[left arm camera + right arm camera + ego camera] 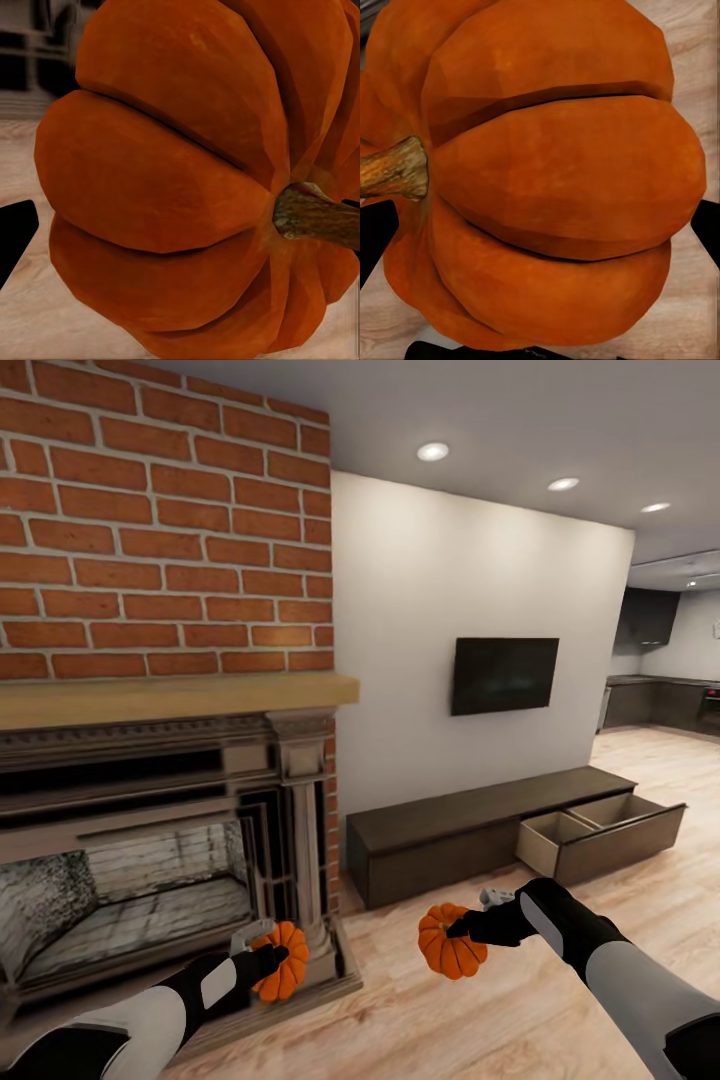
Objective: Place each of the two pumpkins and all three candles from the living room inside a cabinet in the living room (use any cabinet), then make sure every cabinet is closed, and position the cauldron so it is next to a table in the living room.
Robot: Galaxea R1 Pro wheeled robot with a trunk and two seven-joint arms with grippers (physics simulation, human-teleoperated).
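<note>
Orange pumpkins, one per claw: left claw [268, 960] clamps left pumpkin [282, 972], right claw [468, 930] clamps right pumpkin [450, 942], both carried off the floor for stowing. Cabinet [470, 835] w/ open drawer [600, 838] sits ahead, beyond right claw.

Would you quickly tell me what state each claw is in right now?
Left claw: closed on a pumpkin.
Right claw: closed on the other pumpkin.
</note>
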